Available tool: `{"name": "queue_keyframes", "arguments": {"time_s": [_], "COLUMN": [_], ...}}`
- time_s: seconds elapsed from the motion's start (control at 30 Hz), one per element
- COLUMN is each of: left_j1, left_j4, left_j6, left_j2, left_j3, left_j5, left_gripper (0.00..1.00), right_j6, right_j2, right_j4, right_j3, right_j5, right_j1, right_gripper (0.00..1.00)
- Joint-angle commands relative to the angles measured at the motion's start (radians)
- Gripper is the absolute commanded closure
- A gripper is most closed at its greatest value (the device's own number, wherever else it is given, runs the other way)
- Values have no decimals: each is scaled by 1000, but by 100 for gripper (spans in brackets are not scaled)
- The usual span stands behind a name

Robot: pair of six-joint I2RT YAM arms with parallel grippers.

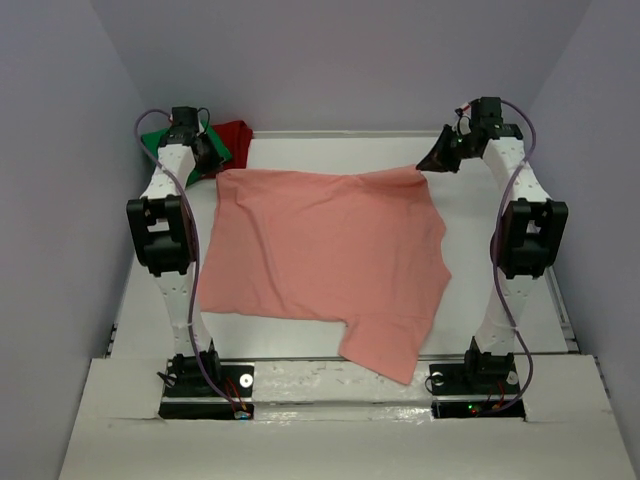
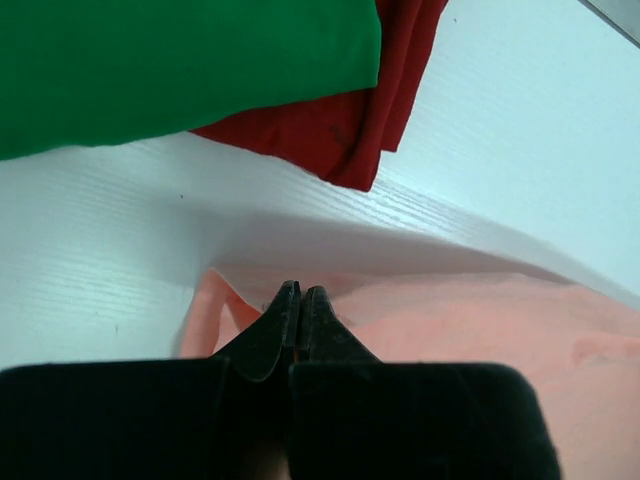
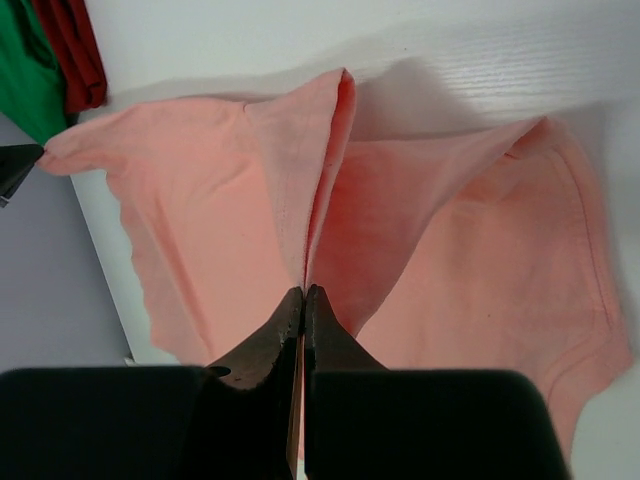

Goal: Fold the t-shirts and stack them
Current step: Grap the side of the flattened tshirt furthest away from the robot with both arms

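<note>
The salmon-pink t-shirt point(image 1: 320, 255) hangs stretched between both grippers over the white table, its near end drooping past the front edge. My left gripper point(image 1: 212, 160) is shut on its far left corner; in the left wrist view the gripper point(image 2: 300, 292) pinches pink cloth point(image 2: 470, 320). My right gripper point(image 1: 432, 160) is shut on the far right corner; in the right wrist view the gripper point(image 3: 303, 292) pinches a fold of the shirt point(image 3: 460, 250). The green t-shirt point(image 2: 170, 60) and dark red t-shirt point(image 2: 350, 120) lie bunched at the far left corner.
The green shirt point(image 1: 155, 140) and dark red shirt point(image 1: 235, 138) sit behind the left arm. Grey walls enclose the table point(image 1: 330, 145) on three sides. The arm bases stand at the near edge.
</note>
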Motion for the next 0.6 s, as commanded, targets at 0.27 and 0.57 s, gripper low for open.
{"name": "queue_keyframes", "arguments": {"time_s": [0.27, 0.57], "left_j1": [-2, 7], "left_j4": [7, -68], "left_j6": [9, 18], "left_j2": [-208, -228], "left_j3": [-166, -152], "left_j5": [1, -86], "left_gripper": [100, 100], "right_j6": [-18, -34], "right_j2": [-181, -261], "right_j4": [7, -18], "right_j3": [-169, -252], "right_j5": [-58, -1], "right_j1": [-6, -15], "right_gripper": [100, 100]}}
